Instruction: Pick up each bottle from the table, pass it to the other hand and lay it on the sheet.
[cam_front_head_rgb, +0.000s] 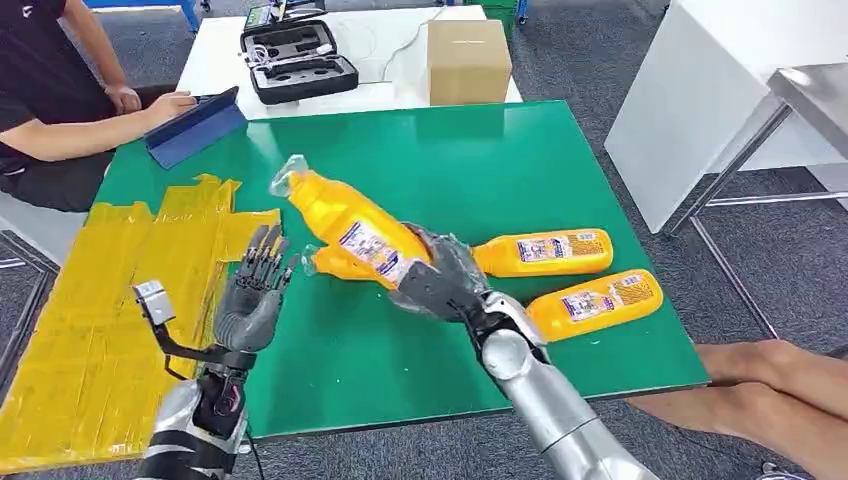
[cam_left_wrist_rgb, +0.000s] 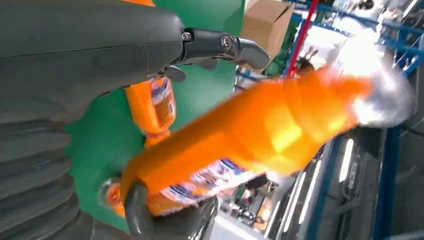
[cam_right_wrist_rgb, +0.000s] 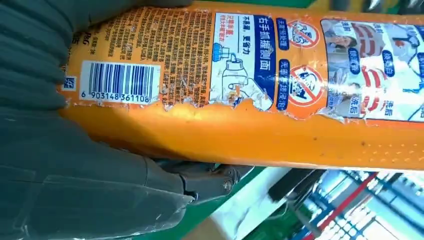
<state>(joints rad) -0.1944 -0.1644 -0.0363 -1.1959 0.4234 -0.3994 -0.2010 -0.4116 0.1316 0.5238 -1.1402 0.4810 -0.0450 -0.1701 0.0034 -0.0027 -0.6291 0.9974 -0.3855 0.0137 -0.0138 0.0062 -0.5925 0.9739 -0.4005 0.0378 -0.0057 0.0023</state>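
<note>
Handover pending: right hand (cam_front_head_rgb: 440, 280) gripping raised bottle (cam_front_head_rgb: 345, 222) mid-desk; left hand (cam_front_head_rgb: 255, 290) spread, empty, beside it. Two bottles (cam_front_head_rgb: 545, 252) lying right. Yellow sheet (cam_front_head_rgb: 90, 330) bare, left.

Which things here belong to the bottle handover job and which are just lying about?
Job:
held orange bottle
three orange bottles lying on the table
yellow sheet
right hand
left hand

Lying about:
cardboard box
black case
blue tablet
</note>
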